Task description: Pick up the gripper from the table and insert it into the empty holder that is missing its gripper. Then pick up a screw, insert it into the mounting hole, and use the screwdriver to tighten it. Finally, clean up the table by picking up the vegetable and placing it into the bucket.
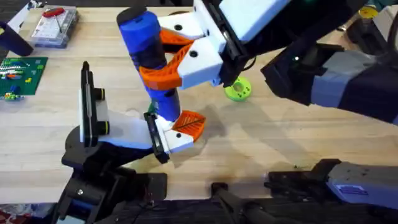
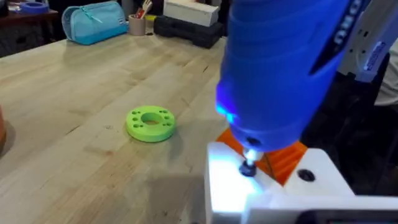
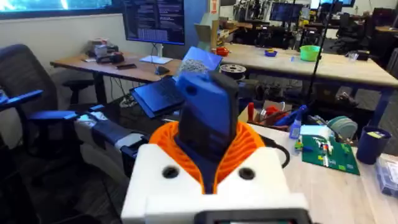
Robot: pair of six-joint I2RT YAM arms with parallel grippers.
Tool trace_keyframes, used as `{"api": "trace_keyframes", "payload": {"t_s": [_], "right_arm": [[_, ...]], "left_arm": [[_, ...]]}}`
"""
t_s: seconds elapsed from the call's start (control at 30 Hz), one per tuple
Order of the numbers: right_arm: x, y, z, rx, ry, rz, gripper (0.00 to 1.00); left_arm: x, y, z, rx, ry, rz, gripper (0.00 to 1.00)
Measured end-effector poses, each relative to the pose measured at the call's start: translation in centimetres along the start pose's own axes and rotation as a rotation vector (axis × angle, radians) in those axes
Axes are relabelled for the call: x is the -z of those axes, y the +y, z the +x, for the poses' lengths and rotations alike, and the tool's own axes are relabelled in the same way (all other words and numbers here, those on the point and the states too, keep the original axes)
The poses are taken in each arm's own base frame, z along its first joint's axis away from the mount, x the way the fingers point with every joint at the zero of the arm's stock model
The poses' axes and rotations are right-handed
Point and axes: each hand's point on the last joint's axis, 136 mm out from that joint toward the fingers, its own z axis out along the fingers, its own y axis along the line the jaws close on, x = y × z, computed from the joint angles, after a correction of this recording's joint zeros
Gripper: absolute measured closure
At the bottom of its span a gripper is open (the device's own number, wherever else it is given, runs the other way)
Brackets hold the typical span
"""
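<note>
My right gripper (image 1: 163, 61) reaches in from the upper right and is shut on the blue screwdriver (image 1: 149, 46), which stands nearly upright. Its orange pads (image 3: 249, 146) clamp the blue body (image 3: 205, 118). The screwdriver's metal tip (image 2: 249, 163) rests on a screw in the white block of the gripper (image 2: 273, 186), lit by the tool's lamp. That white-and-orange gripper (image 1: 185, 127) sits against the black holder (image 1: 155, 138) of the small white arm (image 1: 124, 134). The bucket's orange-brown edge (image 2: 2, 130) shows beside the table. A green sliver (image 1: 149, 112) by the screwdriver may be the vegetable.
A lime-green disc with holes (image 1: 238, 89) lies right of the work spot, also seen as the disc (image 2: 150, 123). A clear parts box (image 1: 55, 26) and a green circuit board (image 1: 22, 73) sit at the back left. A blue bag (image 2: 93, 22) stands far off.
</note>
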Motion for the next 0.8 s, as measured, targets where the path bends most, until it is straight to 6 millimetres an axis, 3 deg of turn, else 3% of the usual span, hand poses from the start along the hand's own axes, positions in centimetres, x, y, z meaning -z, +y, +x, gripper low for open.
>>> {"api": "trace_keyframes", "payload": {"t_s": [0.8], "right_arm": [[0.00,-0.16,0.29,-0.004,0.007,0.006,0.952]], "left_arm": [[0.00,-0.02,0.01,0.005,0.001,0.001,0.985]]}}
